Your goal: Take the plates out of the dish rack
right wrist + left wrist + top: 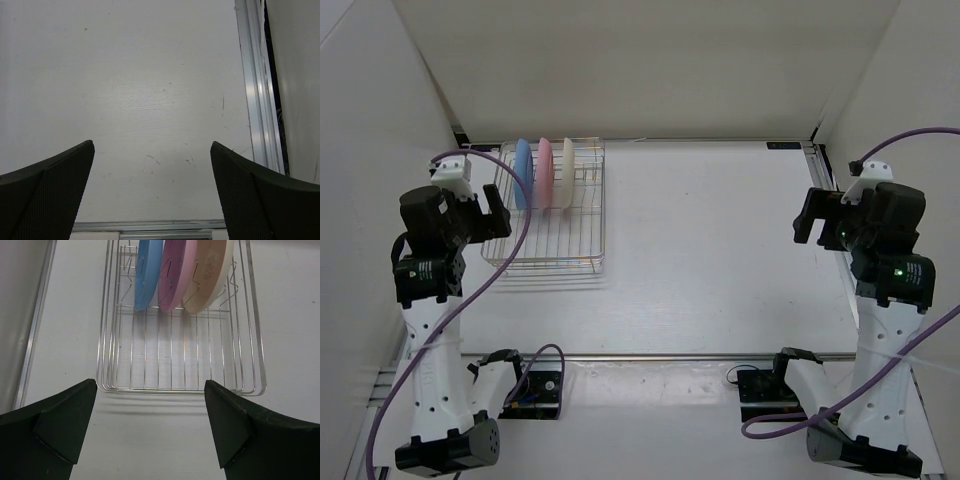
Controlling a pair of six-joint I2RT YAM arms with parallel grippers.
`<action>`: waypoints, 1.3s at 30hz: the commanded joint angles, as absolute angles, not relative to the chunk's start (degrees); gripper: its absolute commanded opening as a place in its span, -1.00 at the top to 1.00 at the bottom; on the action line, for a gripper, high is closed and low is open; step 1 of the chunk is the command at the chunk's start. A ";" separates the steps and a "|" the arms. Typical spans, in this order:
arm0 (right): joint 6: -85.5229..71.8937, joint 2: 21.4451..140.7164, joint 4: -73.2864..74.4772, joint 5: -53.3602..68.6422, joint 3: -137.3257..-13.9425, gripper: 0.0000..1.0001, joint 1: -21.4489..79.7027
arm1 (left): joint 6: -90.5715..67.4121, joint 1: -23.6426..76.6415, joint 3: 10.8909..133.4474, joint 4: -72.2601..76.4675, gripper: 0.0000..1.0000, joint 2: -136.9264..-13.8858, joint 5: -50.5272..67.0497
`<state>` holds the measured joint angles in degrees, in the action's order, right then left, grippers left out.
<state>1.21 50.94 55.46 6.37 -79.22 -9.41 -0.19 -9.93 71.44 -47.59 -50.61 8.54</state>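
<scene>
On my left, the left gripper (496, 213) hung above the table (720, 250) with its jaws spread wide and nothing between them, just beside the near-left part of the dish rack (552, 258). Through its wrist camera I looked over the rack's near rim toward the plates. The rack sat on the far left part of the table. All three plates stood on edge among the upright wires at its far end, side by side. The blue plate (522, 172) was leftmost, the pink plate (545, 172) in the middle and the cream plate (568, 170) on the right. Well apart, by the table's right edge, the right gripper (807, 215) hovered with its jaws just as wide, gripping nothing, above bare tabletop beside the metal rail (255, 100).
</scene>
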 commanded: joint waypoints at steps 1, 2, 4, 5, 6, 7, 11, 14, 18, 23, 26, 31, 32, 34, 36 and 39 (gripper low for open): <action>2.10 50.71 54.75 6.59 -77.53 -1.00 -9.76 | 0.78 -9.76 69.35 -45.88 -1.00 -51.67 11.06; 3.68 50.71 55.28 8.68 -76.82 -1.00 -9.76 | 0.79 -10.36 69.35 -45.36 -1.00 -52.38 12.12; 4.31 50.71 56.07 10.28 -75.95 -1.00 -9.76 | 2.81 -12.03 69.35 -43.43 -1.00 -54.83 17.99; 5.00 50.02 56.07 10.81 -75.42 -1.00 -9.76 | 2.81 -12.91 69.35 -42.55 -1.00 -55.80 20.45; 5.01 50.01 56.07 10.81 -74.28 -1.00 -9.76 | 3.42 -13.96 69.95 -40.02 -1.00 -56.85 25.70; 5.79 49.05 56.07 11.59 -73.66 -1.00 -9.76 | 4.04 -15.89 70.74 -38.77 -1.00 -59.48 28.45; 8.26 46.85 56.60 12.74 -70.94 -1.00 -9.76 | 3.43 -20.12 74.87 -32.18 -1.00 -70.11 42.49; 9.67 45.80 56.60 11.53 -69.53 -1.00 -9.76 | 2.72 -20.74 81.19 -29.01 -1.00 -81.10 47.70; 10.19 47.10 56.60 10.46 -69.52 -1.00 -9.76 | 0.80 -20.74 90.68 -27.51 -1.00 -93.05 53.51; 10.72 49.39 57.22 8.96 -71.71 -1.00 -9.76 | -2.46 -20.74 102.37 -26.37 -1.00 -106.49 57.21; 10.72 49.39 57.22 8.44 -71.72 -1.00 -9.76 | -4.12 -20.74 106.85 -25.22 -0.98 -111.95 57.22; 11.24 49.92 57.22 8.44 -71.72 -1.00 -9.76 | -5.71 -20.21 110.38 -25.22 -0.76 -116.71 57.74; 11.25 49.92 57.22 8.44 -71.20 -1.00 -9.76 | -5.71 -19.61 110.39 -25.22 -0.68 -117.24 58.35; 11.25 49.92 56.69 8.44 -71.19 -1.00 -9.76 | -5.71 -18.99 110.92 -25.22 -0.64 -118.91 59.14; 11.25 50.44 56.69 8.44 -71.19 -1.00 -9.76 | -5.71 -18.46 111.44 -25.93 -0.60 -119.87 60.38; 11.25 50.45 56.69 7.73 -69.97 -1.00 -9.76 | -5.71 -18.46 111.45 -26.81 -0.60 -121.37 62.04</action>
